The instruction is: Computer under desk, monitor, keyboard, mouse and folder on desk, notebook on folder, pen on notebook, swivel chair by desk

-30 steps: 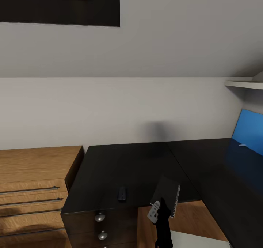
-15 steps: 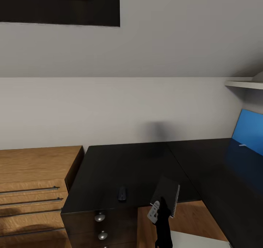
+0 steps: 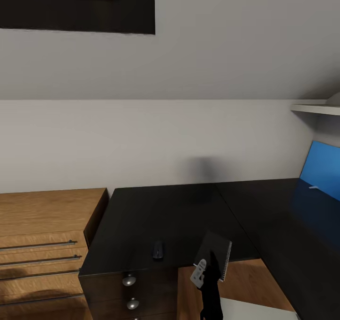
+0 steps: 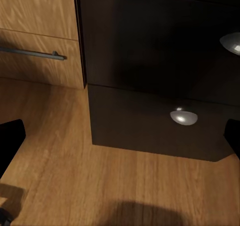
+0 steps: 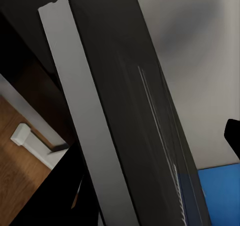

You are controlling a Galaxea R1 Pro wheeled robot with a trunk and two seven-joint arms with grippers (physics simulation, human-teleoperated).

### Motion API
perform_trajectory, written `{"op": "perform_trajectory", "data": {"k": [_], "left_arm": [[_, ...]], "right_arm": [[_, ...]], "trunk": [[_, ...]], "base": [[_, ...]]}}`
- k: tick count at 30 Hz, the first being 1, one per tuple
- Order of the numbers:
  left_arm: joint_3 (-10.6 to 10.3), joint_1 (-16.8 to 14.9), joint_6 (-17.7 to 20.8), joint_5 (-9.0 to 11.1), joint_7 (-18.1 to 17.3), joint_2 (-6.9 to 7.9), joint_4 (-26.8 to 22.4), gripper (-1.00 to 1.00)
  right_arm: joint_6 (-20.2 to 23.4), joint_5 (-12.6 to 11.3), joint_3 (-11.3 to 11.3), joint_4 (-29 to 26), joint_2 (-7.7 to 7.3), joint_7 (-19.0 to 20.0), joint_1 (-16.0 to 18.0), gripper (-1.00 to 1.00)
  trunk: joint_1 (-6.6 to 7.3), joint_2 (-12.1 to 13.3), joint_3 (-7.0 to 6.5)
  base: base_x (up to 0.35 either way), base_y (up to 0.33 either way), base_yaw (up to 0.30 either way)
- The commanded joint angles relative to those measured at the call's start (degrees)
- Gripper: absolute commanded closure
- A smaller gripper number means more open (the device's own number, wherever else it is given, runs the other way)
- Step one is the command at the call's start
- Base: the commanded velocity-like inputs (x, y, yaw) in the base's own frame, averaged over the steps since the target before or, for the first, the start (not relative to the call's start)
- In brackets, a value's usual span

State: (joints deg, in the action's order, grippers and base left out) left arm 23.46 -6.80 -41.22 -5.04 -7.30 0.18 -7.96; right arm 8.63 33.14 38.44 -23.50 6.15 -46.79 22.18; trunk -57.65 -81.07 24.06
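Note:
In the head view my right gripper is open around a dark spiral-bound notebook, which is upright over the front edge of the black L-shaped desk. The right wrist view shows the notebook close up, with its dark cover and white page edge. A small dark mouse lies on the desk left of the notebook. At the right edge, a blue monitor screen stands on the desk. My left gripper hangs open low beside the desk's drawers, holding nothing.
A wooden dresser with bar handles adjoins the desk on the left. Round knobs mark the desk's drawer fronts. A white shelf juts from the right wall. A pale flat object lies low under the desk opening, over wooden floor.
The notebook has shifted very slightly in my right gripper, a little to the left and down. Nothing else has moved.

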Motion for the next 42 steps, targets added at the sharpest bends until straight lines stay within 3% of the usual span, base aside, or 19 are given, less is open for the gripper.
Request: {"op": "perform_trajectory", "data": {"k": [1, 42], "left_arm": [[0.5, 0.0, -0.2, -0.5, -0.2, 0.0, 0.0, -1.0], [0.5, 0.0, -0.1, -0.6, -0.3, 0.0, 0.0, -1.0]], "right_arm": [[0.5, 0.3, 0.2, 0.0, 0.0, -0.2, 0.1, -1.0], [0.4, 0.3, 0.1, 0.0, -0.09, -0.1, 0.1, -1.0]], "trunk": [[0.0, 0.0, 0.06], [0.0, 0.0, 0.06]], "base": [[0.0, 0.0, 0.0], [-0.069, 0.0, 0.0]]}}
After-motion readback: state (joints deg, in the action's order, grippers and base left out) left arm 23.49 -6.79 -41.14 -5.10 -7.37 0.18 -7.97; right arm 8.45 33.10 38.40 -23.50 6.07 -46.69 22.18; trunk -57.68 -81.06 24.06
